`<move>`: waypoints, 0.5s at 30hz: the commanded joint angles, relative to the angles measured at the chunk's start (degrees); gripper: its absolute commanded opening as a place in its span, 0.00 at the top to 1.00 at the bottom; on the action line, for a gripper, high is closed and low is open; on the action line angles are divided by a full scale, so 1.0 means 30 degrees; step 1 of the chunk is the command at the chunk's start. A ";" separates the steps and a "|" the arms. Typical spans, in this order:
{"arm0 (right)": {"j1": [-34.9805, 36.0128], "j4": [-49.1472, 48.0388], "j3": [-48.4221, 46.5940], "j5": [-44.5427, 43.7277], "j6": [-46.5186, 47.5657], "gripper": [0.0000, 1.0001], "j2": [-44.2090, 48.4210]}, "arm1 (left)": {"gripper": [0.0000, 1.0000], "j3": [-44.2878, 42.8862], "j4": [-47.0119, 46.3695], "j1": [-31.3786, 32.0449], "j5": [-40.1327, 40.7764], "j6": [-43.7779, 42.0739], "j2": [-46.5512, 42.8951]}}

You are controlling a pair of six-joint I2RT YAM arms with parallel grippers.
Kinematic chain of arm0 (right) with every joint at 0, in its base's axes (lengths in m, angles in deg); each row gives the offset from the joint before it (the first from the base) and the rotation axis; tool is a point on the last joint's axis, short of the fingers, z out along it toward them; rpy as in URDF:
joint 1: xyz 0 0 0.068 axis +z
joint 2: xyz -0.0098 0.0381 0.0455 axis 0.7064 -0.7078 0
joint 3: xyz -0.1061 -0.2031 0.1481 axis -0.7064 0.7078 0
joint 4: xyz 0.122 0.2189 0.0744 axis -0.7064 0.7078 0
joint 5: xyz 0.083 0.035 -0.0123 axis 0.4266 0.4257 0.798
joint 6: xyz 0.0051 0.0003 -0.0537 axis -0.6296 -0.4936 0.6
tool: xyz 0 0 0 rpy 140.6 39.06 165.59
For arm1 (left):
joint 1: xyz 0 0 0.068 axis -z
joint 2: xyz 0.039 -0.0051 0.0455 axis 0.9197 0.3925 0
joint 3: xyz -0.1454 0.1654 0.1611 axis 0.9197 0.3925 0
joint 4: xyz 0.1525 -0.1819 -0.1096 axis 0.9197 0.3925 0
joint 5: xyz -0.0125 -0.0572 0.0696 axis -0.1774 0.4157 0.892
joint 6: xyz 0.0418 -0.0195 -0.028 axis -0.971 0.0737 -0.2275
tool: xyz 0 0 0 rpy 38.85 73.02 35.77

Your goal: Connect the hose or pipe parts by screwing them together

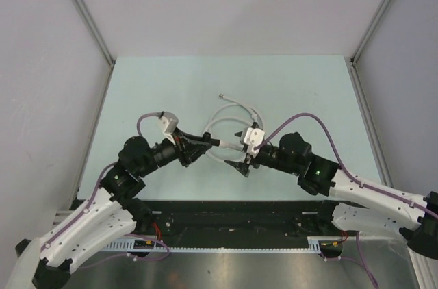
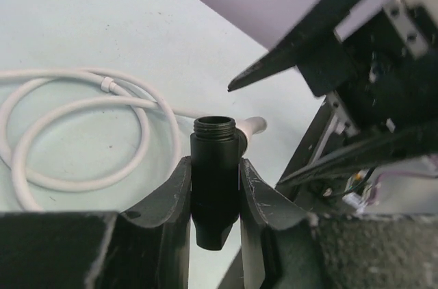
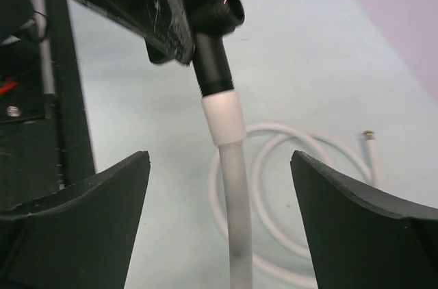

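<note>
Top external: thin white flexible tubing [image 1: 241, 102] coiled at middle of pale green table [image 1: 157, 90], between arms.
Left wrist: left gripper [image 2: 214, 166] clamped tight on black threaded cylindrical fitting [image 2: 214, 142].
Right wrist: right gripper [image 3: 219, 159] spread wide, holding nothing; white hose collar [image 3: 224, 118] between fingers, untouched.

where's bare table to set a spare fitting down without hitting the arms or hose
Bare table runs along the back wall, beyond the hose's loose end, and down both side edges. The centre is crowded: the left gripper, shut on a black fitting, faces the open right gripper over the coiled hose.
</note>
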 commanded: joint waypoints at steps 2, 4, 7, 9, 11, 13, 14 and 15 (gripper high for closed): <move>0.3219 -0.1160 -0.0309 -0.8521 0.4649 0.10 -0.0066 | 1.00 -0.2261 0.1405 -0.0183 0.2637 0.6957 -0.1332; 0.4361 -0.1919 -0.0251 -1.0421 0.6031 0.11 -0.0476 | 1.00 -0.2583 0.2163 -0.0183 0.2635 0.8884 -0.1480; 0.6384 -0.3934 -0.0251 -1.3290 0.8435 0.11 -0.1530 | 1.00 -0.3462 0.3509 -0.0183 0.3279 1.0880 -0.1598; 0.7439 -0.5054 -0.0251 -1.4500 1.0071 0.12 -0.2438 | 1.00 -0.4135 0.4448 -0.0183 0.3689 1.1880 -0.1482; 0.7880 -0.6519 -0.0251 -1.5733 1.1073 0.13 -0.3025 | 1.00 -0.4720 0.5592 -0.0183 0.3925 1.2937 -0.1364; 0.8261 -0.7426 -0.0280 -1.6260 1.2070 0.14 -0.3729 | 1.00 -0.5044 0.6325 -0.0153 0.3693 1.3494 -0.1100; 0.8320 -0.7693 -0.0251 -1.6379 1.2305 0.14 -0.3933 | 1.00 -0.5307 0.6502 -0.0182 0.3633 1.3612 -0.1013; 0.8466 -0.7928 -0.0251 -1.6468 1.2539 0.16 -0.4313 | 1.00 -0.5455 0.6736 -0.0183 0.3603 1.3759 -0.0896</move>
